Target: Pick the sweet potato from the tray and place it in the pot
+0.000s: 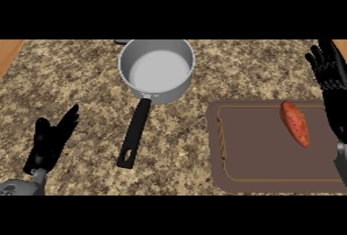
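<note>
1. Step in hand: we judge the task to be at its opening, the approach to the pick. The sweet potato [295, 123] lies on the tray [244, 156], in the tray's right half and toward its far edge. Its long axis runs roughly from far to near. Nothing holds it.
2. Right hand [328, 69]: it stands just beyond the tray's far right corner, fingers extended and spread wide, holding nothing. It is apart from the sweet potato.
3. Left hand [53, 135]: it rests well to the left of the tray, fingers straight, empty.
4. Pot [157, 69]: it sits on the counter [75, 87], left of the tray and beyond its far edge, with nothing inside. Its black handle [134, 133] runs toward the near side and ends left of the tray's left rim.
5. Next move, as we judge it: bring the right hand over the tray's right half, set the fingers across the sweet potato's short axis, and close round it. Then lift and carry it past the tray's far left corner to the pot's opening.
6. Hidden or unclear:
   - The tray's right rim is covered by the right forearm and cut off at the view's edge.
   - We cannot make out the right thumb.
   - We cannot tell how high the right hand is above the tray.
</note>
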`<state>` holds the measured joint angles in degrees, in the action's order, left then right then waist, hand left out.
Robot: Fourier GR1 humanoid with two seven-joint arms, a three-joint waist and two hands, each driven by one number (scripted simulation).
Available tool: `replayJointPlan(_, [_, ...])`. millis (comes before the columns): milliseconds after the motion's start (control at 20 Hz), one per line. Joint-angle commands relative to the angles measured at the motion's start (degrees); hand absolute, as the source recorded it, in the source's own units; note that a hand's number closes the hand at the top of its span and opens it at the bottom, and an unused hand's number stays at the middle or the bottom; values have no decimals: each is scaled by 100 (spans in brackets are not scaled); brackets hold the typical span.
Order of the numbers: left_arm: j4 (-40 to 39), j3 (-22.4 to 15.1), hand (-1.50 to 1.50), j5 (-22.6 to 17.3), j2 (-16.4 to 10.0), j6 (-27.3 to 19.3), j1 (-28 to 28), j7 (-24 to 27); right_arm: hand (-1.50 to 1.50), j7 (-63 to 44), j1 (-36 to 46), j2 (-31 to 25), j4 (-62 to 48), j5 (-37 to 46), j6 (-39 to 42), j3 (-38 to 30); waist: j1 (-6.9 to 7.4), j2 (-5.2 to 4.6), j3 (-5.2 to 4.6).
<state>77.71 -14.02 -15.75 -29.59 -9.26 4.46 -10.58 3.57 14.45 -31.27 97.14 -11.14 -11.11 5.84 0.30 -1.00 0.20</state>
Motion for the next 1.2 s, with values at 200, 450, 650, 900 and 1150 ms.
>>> replayJointPlan(200, [371,-375,0,37,555,247,140,302,150,-318,-509,-579,-1000,-1275,2354,191,-44,53,-10])
replayJointPlan(450, [173,-489,0,-124,850,468,48,481,-150,1577,-775,32,-1481,406,-1,-515,-130,68,0])
replayJointPlan(650, [357,-589,0,44,990,303,-65,458,-150,2311,-838,289,-1243,-793,709,-1210,-85,110,-10])
replayJointPlan(900, [-85,-346,0,77,1057,579,116,624,-150,695,-1012,-867,-255,-1053,1581,-1435,-122,119,-28])
replayJointPlan(1150, [-61,-320,0,64,966,708,219,496,-150,-916,-523,-1774,-746,-1447,2257,-1374,-32,91,-32])
